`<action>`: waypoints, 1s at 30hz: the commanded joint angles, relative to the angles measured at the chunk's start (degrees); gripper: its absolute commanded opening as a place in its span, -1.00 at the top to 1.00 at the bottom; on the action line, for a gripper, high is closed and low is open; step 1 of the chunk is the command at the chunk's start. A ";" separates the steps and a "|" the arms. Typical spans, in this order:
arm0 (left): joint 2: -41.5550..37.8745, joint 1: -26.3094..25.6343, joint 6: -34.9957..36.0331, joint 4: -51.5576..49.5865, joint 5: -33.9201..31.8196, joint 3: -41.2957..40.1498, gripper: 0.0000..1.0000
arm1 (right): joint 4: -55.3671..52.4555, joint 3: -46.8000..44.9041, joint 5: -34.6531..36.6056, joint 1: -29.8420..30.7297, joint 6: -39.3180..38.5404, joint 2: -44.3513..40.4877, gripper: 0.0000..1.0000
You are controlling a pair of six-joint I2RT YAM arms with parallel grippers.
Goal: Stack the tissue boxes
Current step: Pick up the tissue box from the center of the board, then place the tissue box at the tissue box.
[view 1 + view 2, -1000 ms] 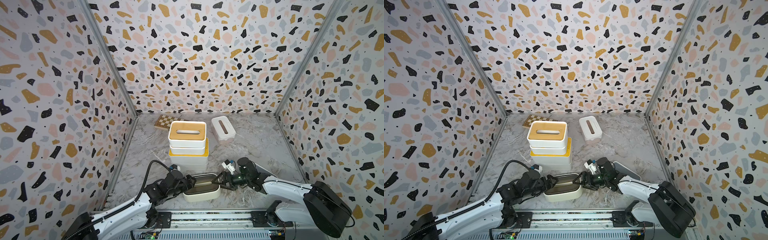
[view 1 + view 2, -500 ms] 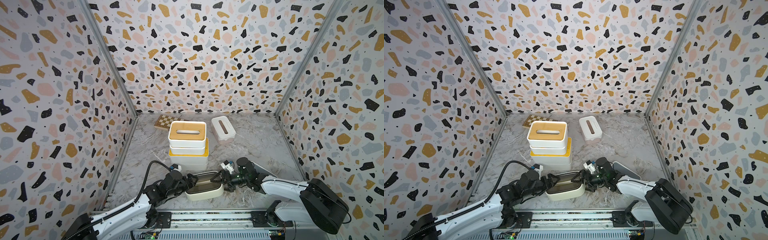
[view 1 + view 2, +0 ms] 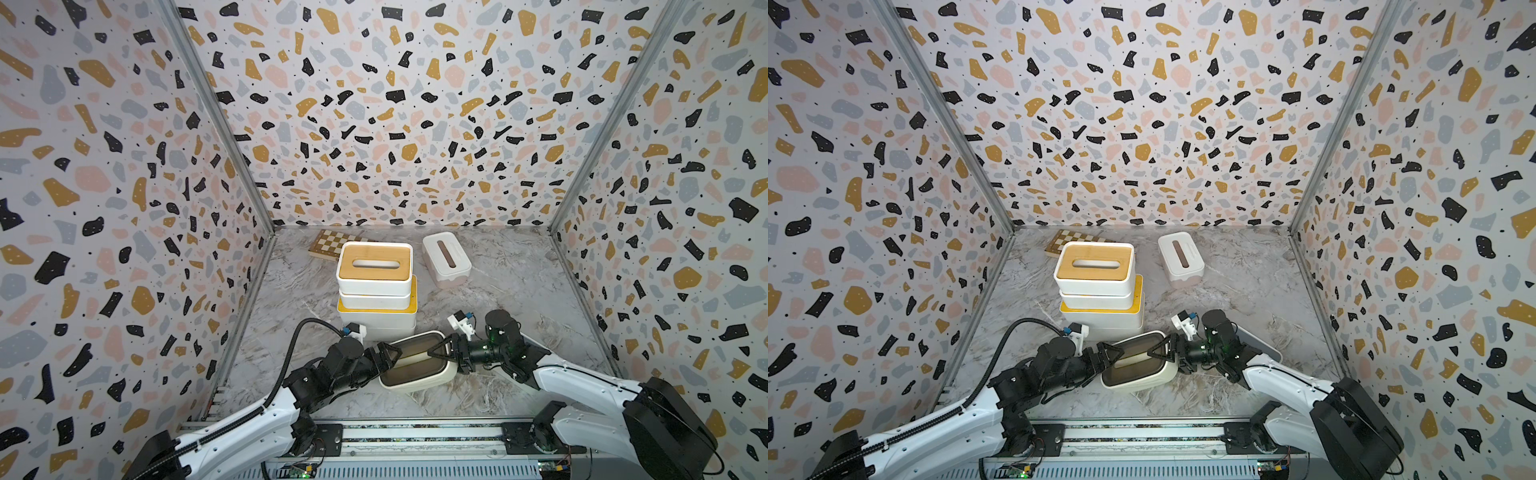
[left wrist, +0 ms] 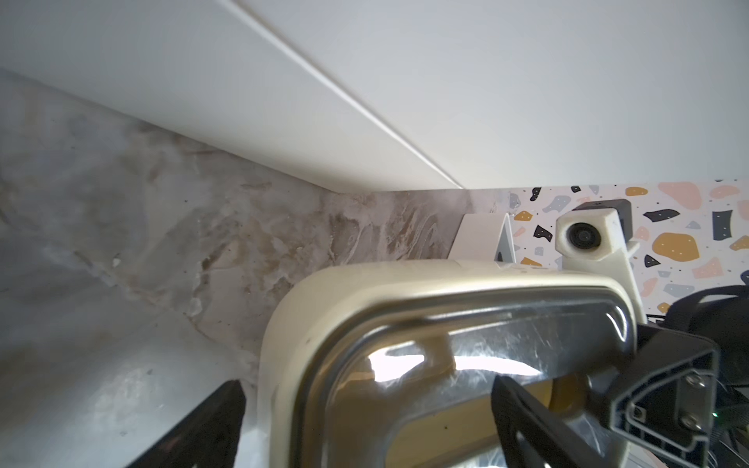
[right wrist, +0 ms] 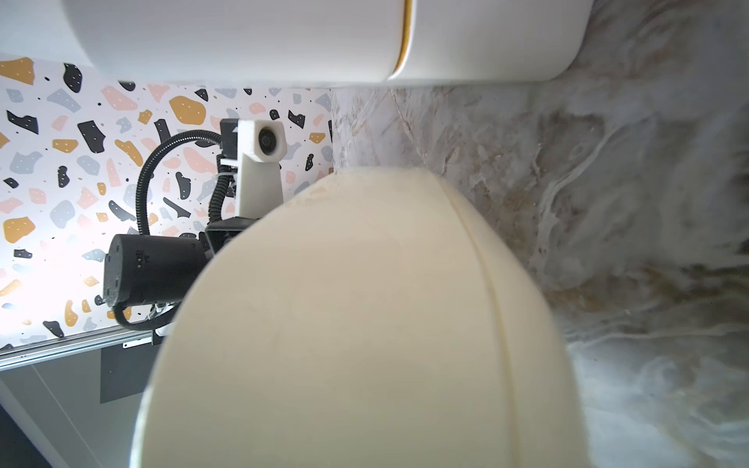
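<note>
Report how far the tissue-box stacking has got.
Done: a stack topped by the wood-lidded box. In hand: the dark-lidded box, tilted between the left gripper and right gripper. Left: that box, the white box and the grey-lidded box.

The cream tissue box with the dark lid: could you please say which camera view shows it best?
Both top views: the cream tissue box shows nearly whole, lid and front wall. The left wrist view shows only part of the box; the right wrist view, just a cream wall.
</note>
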 commanded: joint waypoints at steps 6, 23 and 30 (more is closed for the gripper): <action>-5.65 -0.30 3.94 -12.73 -1.78 7.39 -1.00 | -9.88 7.30 -3.52 -4.47 -6.79 -4.92 -0.40; -3.83 -0.13 24.49 -49.43 -12.22 41.10 -0.99 | -24.94 22.02 -15.01 -15.02 -6.77 -12.70 -0.31; -2.49 -0.13 29.31 -53.88 -16.13 51.95 -0.99 | -24.00 27.46 -20.10 -15.01 -5.47 -14.47 -0.31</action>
